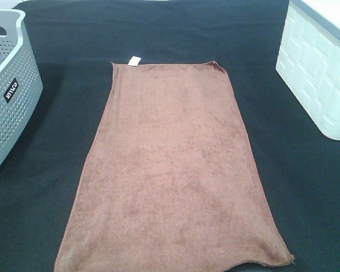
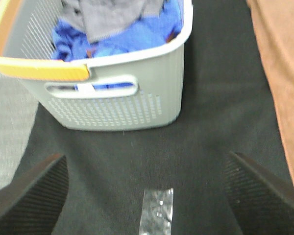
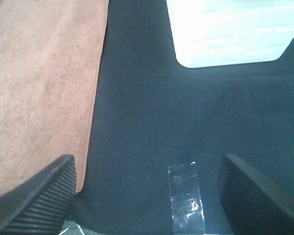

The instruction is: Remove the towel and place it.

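The reddish-brown towel (image 1: 173, 170) lies flat and spread out lengthwise down the middle of the black table covering, a small white tag (image 1: 135, 60) at its far left corner. No arm shows in the exterior high view. In the left wrist view my left gripper (image 2: 147, 196) stands open above bare black cloth, with the towel's edge (image 2: 279, 73) off to one side. My right gripper (image 3: 147, 196) is open too, one finger (image 3: 36, 198) over the towel's corner (image 3: 39, 98), the other over black cloth. Nothing sits between either pair of fingers.
A grey perforated basket (image 1: 8, 90) with an orange-trimmed rim (image 2: 39, 71) stands at the left, holding blue and grey cloths (image 2: 122, 29). A white bin (image 1: 317, 68) stands at the right (image 3: 225, 29). Clear tape strips (image 2: 157, 210) (image 3: 186, 196) lie on the black covering.
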Controlling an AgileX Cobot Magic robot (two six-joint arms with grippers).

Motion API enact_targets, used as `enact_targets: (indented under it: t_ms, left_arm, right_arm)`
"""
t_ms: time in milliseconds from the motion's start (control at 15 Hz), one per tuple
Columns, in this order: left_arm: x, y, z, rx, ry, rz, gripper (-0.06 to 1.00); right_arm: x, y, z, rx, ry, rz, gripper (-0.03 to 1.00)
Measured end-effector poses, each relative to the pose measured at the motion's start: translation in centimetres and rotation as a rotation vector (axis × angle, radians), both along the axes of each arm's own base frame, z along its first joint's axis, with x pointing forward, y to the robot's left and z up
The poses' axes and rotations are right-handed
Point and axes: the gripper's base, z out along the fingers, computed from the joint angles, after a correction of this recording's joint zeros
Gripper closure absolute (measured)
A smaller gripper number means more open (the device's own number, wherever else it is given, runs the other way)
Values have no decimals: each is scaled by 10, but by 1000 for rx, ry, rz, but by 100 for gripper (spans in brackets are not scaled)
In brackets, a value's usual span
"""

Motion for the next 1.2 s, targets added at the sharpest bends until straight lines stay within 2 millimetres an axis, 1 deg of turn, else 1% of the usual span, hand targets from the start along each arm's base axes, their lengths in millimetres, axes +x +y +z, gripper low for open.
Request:
enact_targets:
  t_ms: [67,200,267,333,467,600,733,1200]
  left_arm:
    - [-18,-1,2,2,-89,3,13]
    - [-40,-3,-2,3,-144,8,13]
    - [-50,-4,-5,2,-151,10,13]
    - [-55,-4,-9,1,-153,12,13]
    - [-55,-4,-19,-9,-98,14,13]
    - [-49,-7,-31,-45,-52,-8,13]
    - [-41,-10,-35,-76,-97,-34,13]
    - [-39,-10,-35,-92,-116,-28,13]
  right_arm:
    - [-3,0,-9,-6,-16,7,23]
    - [-5,0,-29,-16,-35,18,23]
    - [-6,-1,-34,-17,-34,18,23]
    - [-7,-1,-34,-18,-40,20,23]
    - [-6,0,-34,-37,-50,38,24]
    - [-5,0,-36,-72,-48,67,25]
    - [-3,0,-42,-92,-34,83,25]
    - [-3,2,-41,-66,-35,95,25]
